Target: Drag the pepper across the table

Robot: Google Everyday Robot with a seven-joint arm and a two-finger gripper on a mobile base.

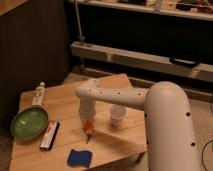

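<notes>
The white arm's gripper (pixel 88 122) points down over the middle of the low light-brown wooden table (pixel 120 142). Its jaws seem pinched on the small orange-red tapered pepper (pixel 89 128), whose dark tip meets the planks just beneath them. A small white cup (pixel 116 116) stands just right of the jaws. A flat blue sponge (pixel 80 158) lies nearer the front edge, and a round green bowl (pixel 29 122) sits well to their left.
</notes>
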